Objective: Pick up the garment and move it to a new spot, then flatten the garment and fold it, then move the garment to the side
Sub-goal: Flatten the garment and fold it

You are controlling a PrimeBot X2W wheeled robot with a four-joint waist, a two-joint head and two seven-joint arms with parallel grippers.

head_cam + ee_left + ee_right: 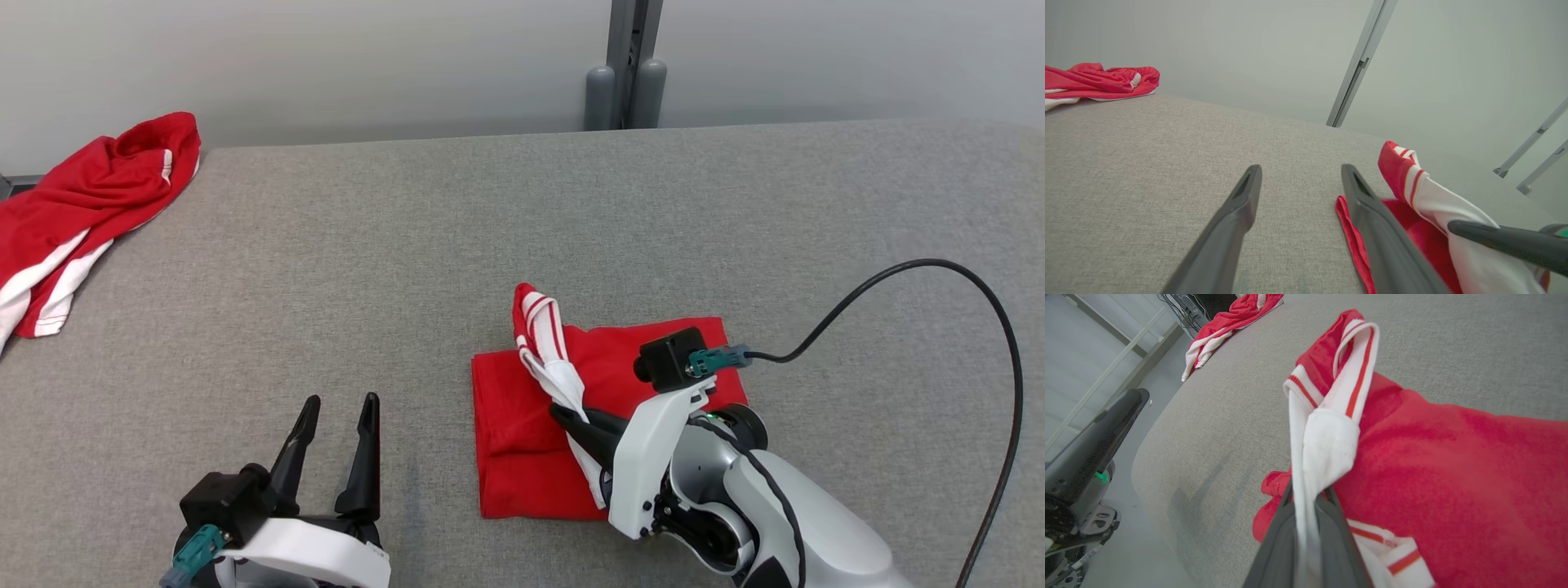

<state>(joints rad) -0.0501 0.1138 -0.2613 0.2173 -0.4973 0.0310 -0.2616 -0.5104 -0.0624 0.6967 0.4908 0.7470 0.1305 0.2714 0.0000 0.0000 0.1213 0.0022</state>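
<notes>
The garment (516,441) is red with white striped trim and lies folded in a rough square on the grey table (408,245), right of centre. My right gripper (565,412) is shut on its white striped edge, which it holds raised and twisted above the red cloth. The right wrist view shows the white trim pinched between the fingers (1306,498), over the garment (1453,477). My left gripper (340,400) stands open and empty over bare table, left of the garment. Its fingers frame bare table in the left wrist view (1301,169), with the garment (1392,163) just right of them.
A second red and white garment (90,204) lies crumpled at the table's far left corner, partly hanging over the edge. A black cable (980,327) loops from the right wrist camera. A grey post (627,73) stands behind the table against the wall.
</notes>
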